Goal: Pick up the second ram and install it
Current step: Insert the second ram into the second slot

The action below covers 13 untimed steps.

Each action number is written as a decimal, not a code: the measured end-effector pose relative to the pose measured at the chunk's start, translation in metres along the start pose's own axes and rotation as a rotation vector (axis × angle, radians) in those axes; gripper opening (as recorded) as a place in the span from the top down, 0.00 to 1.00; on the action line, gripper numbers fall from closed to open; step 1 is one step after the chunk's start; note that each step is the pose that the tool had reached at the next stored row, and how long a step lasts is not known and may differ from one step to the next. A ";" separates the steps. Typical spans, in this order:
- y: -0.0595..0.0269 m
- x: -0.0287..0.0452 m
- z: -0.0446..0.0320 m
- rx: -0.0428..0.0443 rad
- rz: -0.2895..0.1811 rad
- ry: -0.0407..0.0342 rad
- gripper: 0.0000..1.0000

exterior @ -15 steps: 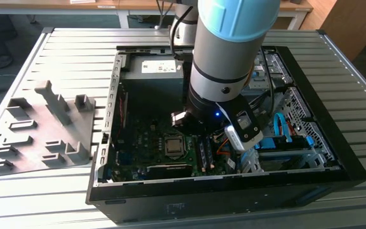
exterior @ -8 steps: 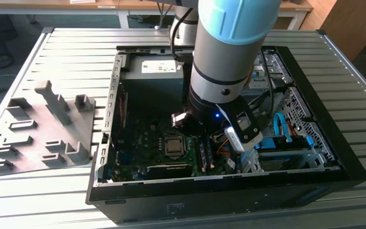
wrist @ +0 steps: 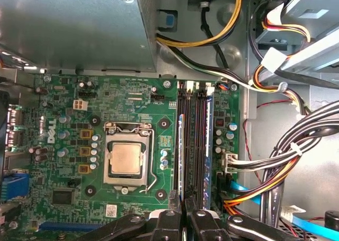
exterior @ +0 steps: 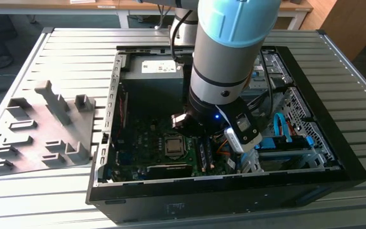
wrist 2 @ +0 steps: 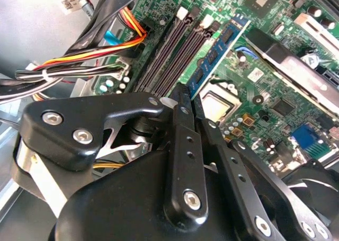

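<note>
Second ram is standing edge-up in the motherboard slots, light, stiff and fragile, best pinched by its bare top edge, where the gripper jaws are closing on its end.

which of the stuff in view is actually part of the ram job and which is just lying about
Part of the job: ram stick in its slot, memory slots, gripper.
Just lying about: grey slotted tray, processor, cable bundle, power supply.
</note>
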<state>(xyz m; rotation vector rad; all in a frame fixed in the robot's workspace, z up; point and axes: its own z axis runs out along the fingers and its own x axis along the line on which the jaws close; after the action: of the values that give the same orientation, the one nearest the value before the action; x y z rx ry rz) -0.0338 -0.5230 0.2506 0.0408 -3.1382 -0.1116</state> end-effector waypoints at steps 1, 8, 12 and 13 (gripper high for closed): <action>0.0000 0.0000 0.0002 0.0000 0.000 0.0000 0.86; -0.0002 0.0000 0.0025 -0.0004 0.000 -0.0001 0.86; -0.0003 0.0000 0.0045 -0.0002 0.000 0.0000 0.86; -0.0004 0.0000 0.0052 -0.0003 0.000 -0.0001 0.86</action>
<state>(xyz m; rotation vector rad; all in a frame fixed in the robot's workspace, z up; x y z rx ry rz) -0.0337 -0.5230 0.2454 0.0408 -3.1382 -0.1121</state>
